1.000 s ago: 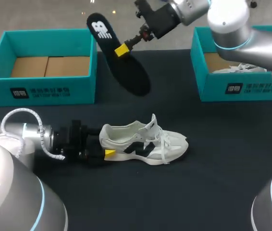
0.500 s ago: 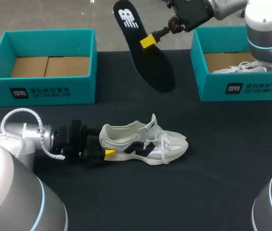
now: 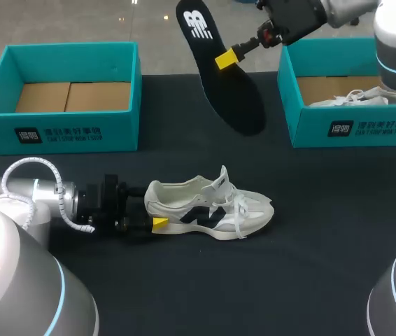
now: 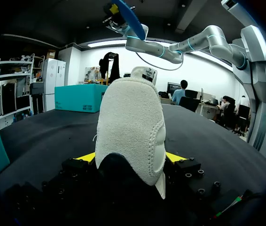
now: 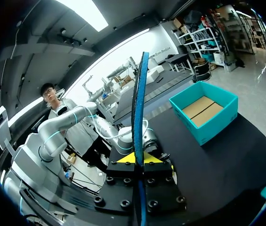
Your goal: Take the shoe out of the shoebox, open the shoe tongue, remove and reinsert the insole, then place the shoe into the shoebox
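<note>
From above, the left gripper (image 3: 157, 222) is closed on the heel of the white shoe (image 3: 208, 206). The shoe sits upright on its sole on the black table (image 3: 324, 231), well in front of the left box (image 3: 65, 133) and the right box (image 3: 352, 129) (something white with laces lies in the right one), while the right gripper (image 3: 227, 59) pinches the black insole (image 3: 222, 70) in the air between the boxes. The left wrist view shows yellow fingertips (image 4: 86, 157) pressed against both sides of the heel, and the right wrist view shows the insole edge-on, clamped between that gripper's two fingers.

From the left wrist, the heel of the shoe (image 4: 132, 127) hides its toe. Overhead, the right box (image 3: 345, 129) runs off the edge, its contents partly hidden.
</note>
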Robot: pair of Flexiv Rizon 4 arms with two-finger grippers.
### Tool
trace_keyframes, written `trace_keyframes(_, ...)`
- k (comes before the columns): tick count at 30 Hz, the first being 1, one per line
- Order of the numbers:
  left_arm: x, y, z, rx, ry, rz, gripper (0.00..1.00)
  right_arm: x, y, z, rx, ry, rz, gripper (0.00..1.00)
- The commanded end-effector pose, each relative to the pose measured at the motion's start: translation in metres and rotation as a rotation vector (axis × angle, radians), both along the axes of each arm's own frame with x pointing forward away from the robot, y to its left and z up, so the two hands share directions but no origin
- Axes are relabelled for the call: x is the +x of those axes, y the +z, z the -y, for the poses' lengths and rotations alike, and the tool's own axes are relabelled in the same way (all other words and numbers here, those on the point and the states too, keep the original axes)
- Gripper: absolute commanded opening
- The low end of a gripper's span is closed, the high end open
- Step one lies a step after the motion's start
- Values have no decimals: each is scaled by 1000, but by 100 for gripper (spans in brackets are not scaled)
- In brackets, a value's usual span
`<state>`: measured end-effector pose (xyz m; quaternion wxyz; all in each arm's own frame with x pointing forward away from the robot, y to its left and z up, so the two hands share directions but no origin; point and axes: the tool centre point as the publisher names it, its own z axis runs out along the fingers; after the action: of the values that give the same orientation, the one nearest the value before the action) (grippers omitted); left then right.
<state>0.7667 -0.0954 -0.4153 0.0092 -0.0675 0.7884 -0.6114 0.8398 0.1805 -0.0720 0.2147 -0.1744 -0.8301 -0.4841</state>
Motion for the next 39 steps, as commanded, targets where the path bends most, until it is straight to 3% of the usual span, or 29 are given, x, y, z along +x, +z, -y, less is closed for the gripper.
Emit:
trace_keyframes(1, 0, -1, 0, 1, 0, -2, 0, 1, 0, -1, -2, 0, -1, 0)
trace_keyframes(3, 0, -1, 0, 1, 0, -2, 0, 1, 0, -1, -2, 0, -1, 0)
trace_keyframes(11, 0, -1, 0, 1, 0, -2, 0, -20, 8, 37, 101, 13, -55, 0)
trace_keyframes(19, 0, -1, 0, 1, 0, -2, 0, -36, 31, 47, 69, -62, -80, 0)
trace_keyframes(25, 0, -1, 0, 1, 0, -2, 0, -58, 54, 56, 113, -168, -48, 0)
trace_keyframes(29, 0, -1, 0, 1, 0, -2, 0, -70, 63, 55, 116, -162, -14, 0)
trace_keyframes(33, 0, -1, 0, 1, 0, -2, 0, -83, 63, 54, 85, -103, 36, 0)
trace_keyframes(39, 0, -1, 0, 1, 0, -2, 0, -98, 52, 61, 83, -139, -5, 0)
